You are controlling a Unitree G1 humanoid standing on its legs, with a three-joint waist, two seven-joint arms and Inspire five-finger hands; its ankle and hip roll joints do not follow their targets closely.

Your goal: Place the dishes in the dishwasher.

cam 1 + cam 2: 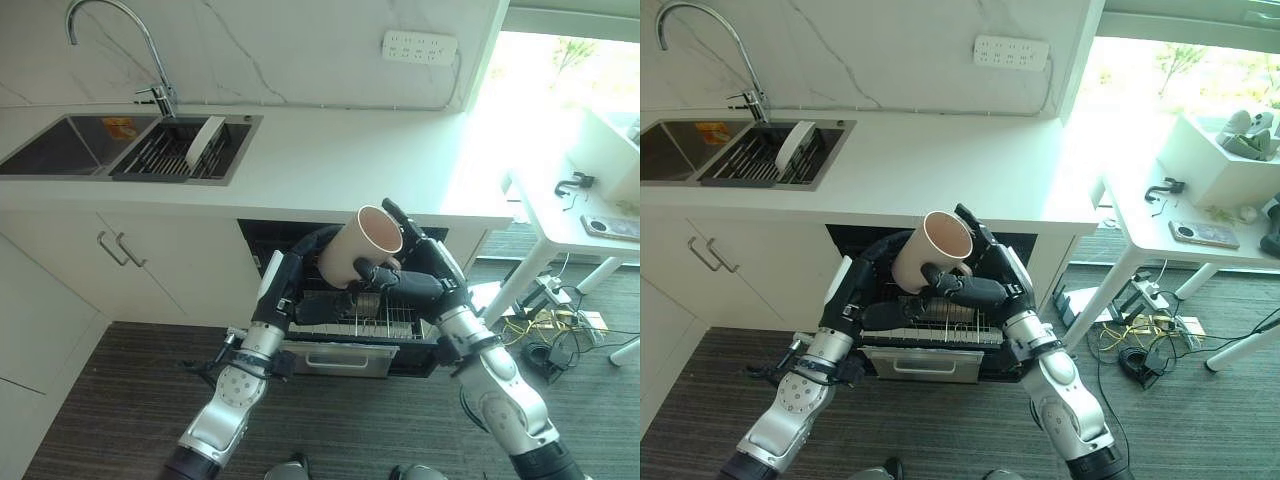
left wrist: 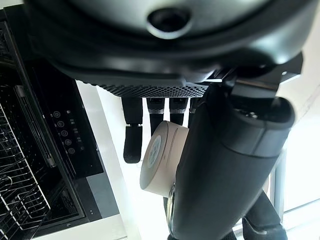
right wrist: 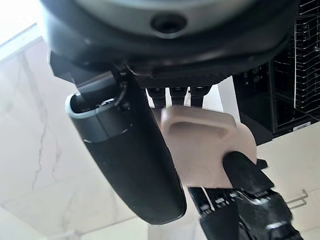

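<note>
Holding a beige mug (image 1: pixel 362 246) above the pulled-out dishwasher rack (image 1: pixel 375 322), the robot looks to be partway through loading: the mug is not yet set down, and the rack's wire tines appear bare from what the head views show, so I judge most of the task is left to do. The right hand (image 1: pixel 400 280) has its fingers open beside the mug on the handle side, with the thumb laid along the body, as its wrist view shows the broad, flat loop handle framed by dark fingers. The left hand (image 1: pixel 310 250) sits against the mug's far side with fingers reaching past the rounded base in its own wrist view; it seems to cup the mug, though how firmly it grips I cannot tell. The mug is a plain cylinder, matte and smooth (ceramic, by the look of it), tipped so its open mouth faces up and toward the robot's right. Below it the rack is thin metal wire in a grid, inside the dark dishwasher (image 1: pixel 260 240) cavity under the white counter (image 1: pixel 330 160). Farther back, a steel sink (image 1: pixel 60 145) holds a drain rack with one white plate (image 1: pixel 205 143) standing on edge, likely another dish to load, beneath a curved chrome faucet (image 1: pixel 120 40).
</note>
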